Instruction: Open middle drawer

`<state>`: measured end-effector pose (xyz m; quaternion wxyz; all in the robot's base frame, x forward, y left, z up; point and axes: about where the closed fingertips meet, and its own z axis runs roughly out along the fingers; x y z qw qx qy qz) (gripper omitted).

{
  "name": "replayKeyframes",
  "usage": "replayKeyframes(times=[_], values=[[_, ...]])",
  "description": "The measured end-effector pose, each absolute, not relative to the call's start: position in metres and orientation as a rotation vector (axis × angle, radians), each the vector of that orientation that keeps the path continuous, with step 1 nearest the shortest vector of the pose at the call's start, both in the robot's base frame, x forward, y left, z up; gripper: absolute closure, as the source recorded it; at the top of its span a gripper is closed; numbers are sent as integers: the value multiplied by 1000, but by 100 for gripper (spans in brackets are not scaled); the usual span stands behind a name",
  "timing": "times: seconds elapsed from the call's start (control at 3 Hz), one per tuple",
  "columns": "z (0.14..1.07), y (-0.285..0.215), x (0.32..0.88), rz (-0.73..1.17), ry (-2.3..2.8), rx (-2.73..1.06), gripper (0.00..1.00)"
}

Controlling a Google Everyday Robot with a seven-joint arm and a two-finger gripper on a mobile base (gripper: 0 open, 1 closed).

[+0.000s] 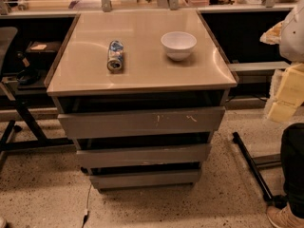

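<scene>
A grey cabinet with a beige top (142, 75) stands in the middle of the view with three handleless drawer fronts stacked down its face. The middle drawer (145, 155) is the plain grey front between the scratched top front (142, 122) and the narrow bottom front (145, 178). It sits pushed in, in line with the other two, with a dark gap above it. My gripper (285, 96) is a pale cream block at the right edge, below the white arm (293, 32). It is well to the right of the cabinet and above drawer height, touching nothing.
A white bowl (178, 44) and a can lying on its side (115, 56) rest on the cabinet top. A person's dark leg and shoe (287, 213) stand at the bottom right. Black stand legs (251, 167) and chair legs (19, 122) flank the cabinet on the speckled floor.
</scene>
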<state>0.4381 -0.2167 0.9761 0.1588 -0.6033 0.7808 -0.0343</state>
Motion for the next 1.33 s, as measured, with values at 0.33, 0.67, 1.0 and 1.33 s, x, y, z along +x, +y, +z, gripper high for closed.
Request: replayKeyframes(times=[0.33, 0.67, 1.0, 1.33], values=[[976, -217, 438, -98, 2232, -1725, 0], [964, -217, 442, -90, 2241, -1695, 0], [918, -208, 444, -79, 2275, -1676, 0], [834, -190, 443, -10, 2336, -1710, 0]])
